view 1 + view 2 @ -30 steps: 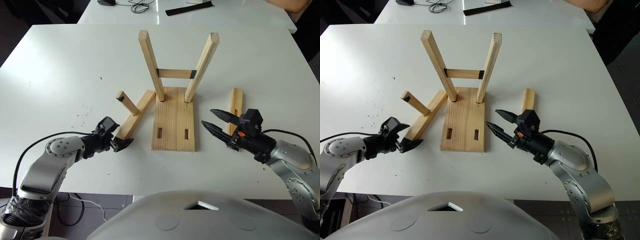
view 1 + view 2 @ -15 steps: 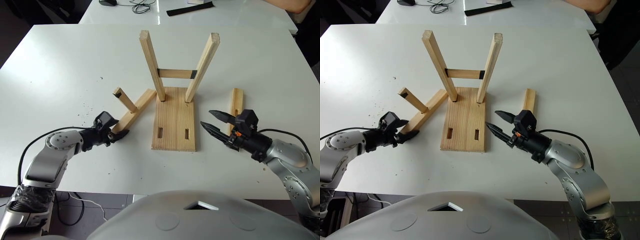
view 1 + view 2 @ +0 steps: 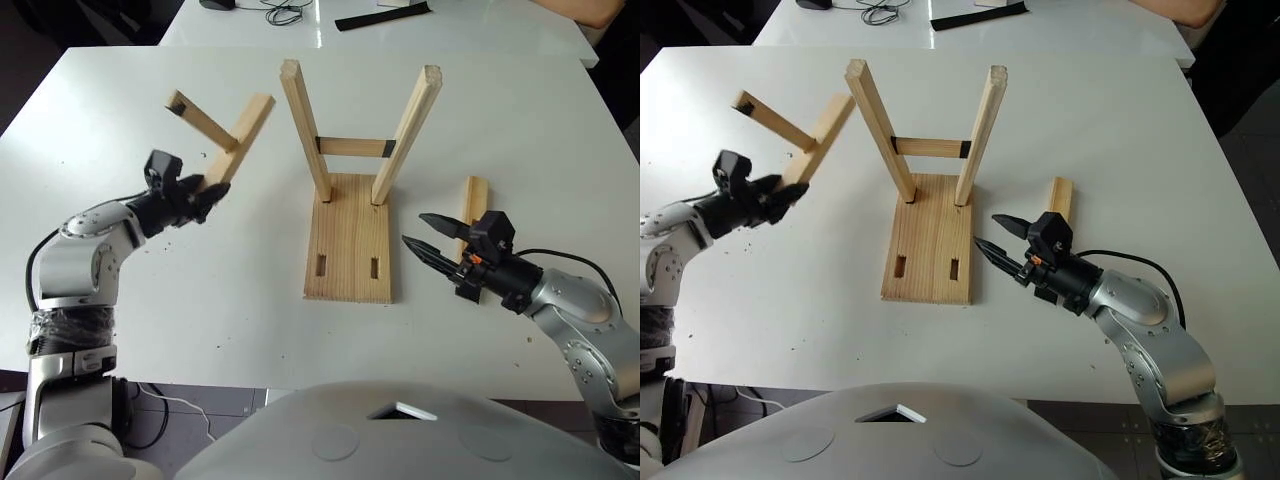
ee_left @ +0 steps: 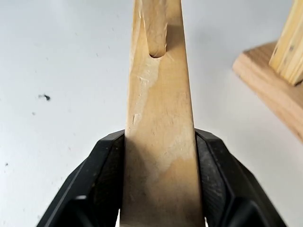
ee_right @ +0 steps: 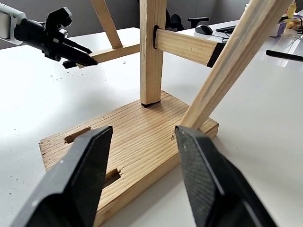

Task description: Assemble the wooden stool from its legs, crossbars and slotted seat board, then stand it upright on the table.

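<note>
The seat board (image 3: 347, 240) is lying flat near the middle of the white bench (image 3: 120, 330). Two legs are standing in the slots at its far end: the left one (image 3: 304, 130) is leaning left, the right one (image 3: 405, 135) is leaning right, and a short crossbar (image 3: 350, 147) with dark ends is bridging them partway up. The two slots (image 3: 320, 265) at the near end of the board are standing open.

Over on the left, the left gripper (image 3: 208, 192) is holding a third leg (image 3: 238, 140) up in the air, clear of the bench. The wrist view shows its black fingers (image 4: 106, 175) clenching tight on both flat sides of the wood. This leg is tilting up and away toward the standing left leg, stopping just short of it. A crossbar stub (image 3: 197, 117) is sticking out of it at an angle, away from the board.

On the right, the right gripper (image 3: 415, 229) is hovering just beside the board's right edge, fingers spread wide and gripping nothing, pointing in toward the board. Just behind it, a fourth leg (image 3: 470, 205) is lying flat on the bench, apart from the board.

A few dark specks (image 3: 170, 215) are dotting the bench near the left arm.
</note>
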Robot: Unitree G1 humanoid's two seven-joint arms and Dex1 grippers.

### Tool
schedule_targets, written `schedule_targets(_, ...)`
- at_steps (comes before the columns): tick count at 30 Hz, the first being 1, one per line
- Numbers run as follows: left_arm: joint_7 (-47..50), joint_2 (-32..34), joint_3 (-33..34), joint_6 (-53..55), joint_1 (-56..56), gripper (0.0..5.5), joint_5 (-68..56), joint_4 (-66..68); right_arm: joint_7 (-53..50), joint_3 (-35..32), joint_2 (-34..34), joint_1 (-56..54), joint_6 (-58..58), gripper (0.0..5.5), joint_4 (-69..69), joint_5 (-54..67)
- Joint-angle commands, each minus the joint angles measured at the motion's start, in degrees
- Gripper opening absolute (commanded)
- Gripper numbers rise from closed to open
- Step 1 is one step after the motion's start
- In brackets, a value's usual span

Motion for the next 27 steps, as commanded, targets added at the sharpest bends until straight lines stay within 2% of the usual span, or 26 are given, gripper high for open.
schedule_targets(1, 6.64, -3.04, 13.12, 1.41, -20.17, 2.0, -14.26, 1.29, 0.16, -2.11, -0.42, -3.9, -0.67, 2.42, 1.62, -0.07)
schedule_targets(3, 6.38, -3.58, 15.37, 4.77, -25.2, 2.0, -24.35, -4.46, 0.12, -4.79, -0.08, -5.79, -0.3, 2.42, 2.18, 2.48)
schedule_targets(6, 6.19, -4.98, 14.56, 10.78, -28.24, 2.0, -42.03, -15.68, 1.07, -9.65, 0.15, -8.95, 2.04, 2.42, -0.71, 12.37)
schedule_targets(8, 5.65, -5.9, 13.42, 12.95, -26.66, 2.0, -52.19, -20.65, 1.68, -12.16, -0.14, -11.0, 3.1, 2.42, -3.24, 21.66)
schedule_targets(10, 3.1, -6.1, 10.94, 14.87, -22.62, 2.0, -57.08, -25.41, 1.64, -14.73, -1.64, -14.01, 4.31, 2.42, -3.78, 31.1)
schedule_targets(14, -4.28, -4.41, 6.22, 17.59, -14.55, 2.0, -57.02, -31.3, 2.77, -19.65, -7.95, -19.12, 8.11, 3.0, -1.26, 45.99)
schedule_targets(18, -12.6, -1.31, 2.75, 17.39, -8.71, 2.0, -51.68, -34.01, 4.05, -21.37, -15.4, -25.6, 13.55, 3.66, 2.75, 58.17)
schedule_targets(22, -17.14, 0.04, 1.28, 15.5, -6.58, 2.0, -47.84, -34.11, 4.65, -20.46, -19.27, -30.13, 17.06, 4.24, 5.21, 63.45)
schedule_targets(27, -22.54, 1.67, -2.2, 12.04, -3.81, 2.0, -40.44, -34.34, 4.1, -16.0, -18.97, -35.34, 19.02, 5.04, 5.82, 63.83)
